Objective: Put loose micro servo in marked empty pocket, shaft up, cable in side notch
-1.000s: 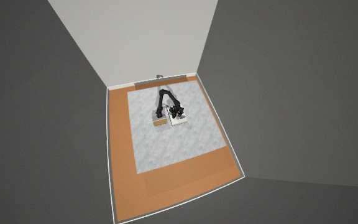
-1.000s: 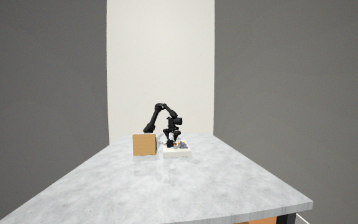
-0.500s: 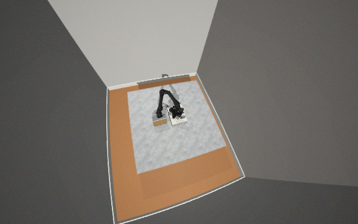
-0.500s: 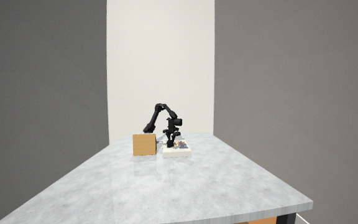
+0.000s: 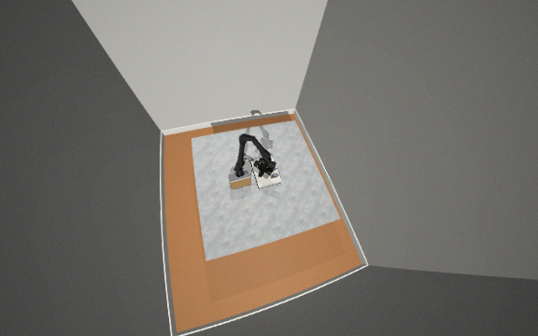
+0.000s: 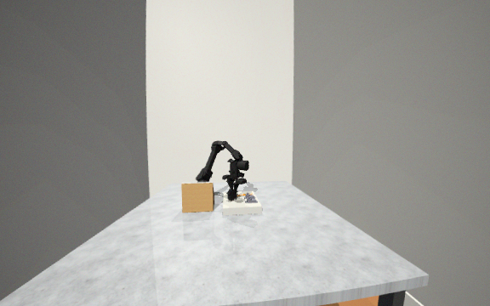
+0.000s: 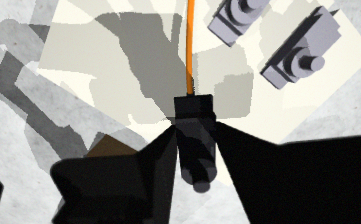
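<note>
The loose micro servo (image 7: 195, 142) is black. In the wrist view it stands between the fingertips, its round output shaft at the lower end, facing the camera. Its orange cable (image 7: 190, 50) runs straight away toward the top edge. My gripper (image 7: 195, 128) (image 6: 232, 195) is shut on the servo, one finger against each side, low over the cream deck (image 7: 73, 50) (image 6: 242, 209) (image 5: 269, 184). Whether the servo touches the deck cannot be told. The marked pocket is out of the wrist view; in the exterior view a small orange patch (image 6: 245, 195) on the deck is too small to tell as outline or cable.
Two grey-violet servos stand on the deck to the right in the wrist view, one at the top edge (image 7: 237, 19) and one nearer (image 7: 303, 52). A wooden block (image 6: 197, 197) (image 5: 240, 184) stands beside the deck, near the arm's base. The arm's shadow falls across the deck.
</note>
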Motion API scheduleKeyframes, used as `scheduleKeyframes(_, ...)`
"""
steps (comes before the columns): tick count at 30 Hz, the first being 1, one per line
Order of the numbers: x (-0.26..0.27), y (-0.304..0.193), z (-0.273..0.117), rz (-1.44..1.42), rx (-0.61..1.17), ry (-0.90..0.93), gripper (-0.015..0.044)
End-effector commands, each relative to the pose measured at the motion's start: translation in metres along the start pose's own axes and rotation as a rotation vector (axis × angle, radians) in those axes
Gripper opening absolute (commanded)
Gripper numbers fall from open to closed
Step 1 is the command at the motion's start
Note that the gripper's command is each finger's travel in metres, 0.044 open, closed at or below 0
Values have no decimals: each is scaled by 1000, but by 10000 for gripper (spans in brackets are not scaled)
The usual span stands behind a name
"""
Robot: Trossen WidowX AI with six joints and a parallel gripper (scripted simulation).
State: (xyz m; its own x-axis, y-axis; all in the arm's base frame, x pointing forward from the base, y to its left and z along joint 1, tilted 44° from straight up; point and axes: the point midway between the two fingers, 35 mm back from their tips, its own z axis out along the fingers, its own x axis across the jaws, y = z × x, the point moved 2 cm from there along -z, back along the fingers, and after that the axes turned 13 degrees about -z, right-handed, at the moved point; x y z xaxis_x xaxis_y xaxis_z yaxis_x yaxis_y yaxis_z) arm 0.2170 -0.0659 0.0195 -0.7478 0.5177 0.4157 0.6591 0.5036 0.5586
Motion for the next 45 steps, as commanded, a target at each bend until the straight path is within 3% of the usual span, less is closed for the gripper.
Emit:
scheduleKeyframes(1, 2, 0, -16, -7, 1, -18, 0)
scheduleKeyframes(26, -12, 14, -17, -8, 0, -19, 0)
scheduleKeyframes(45, 43, 88, -16, -8, -4, -15, 0)
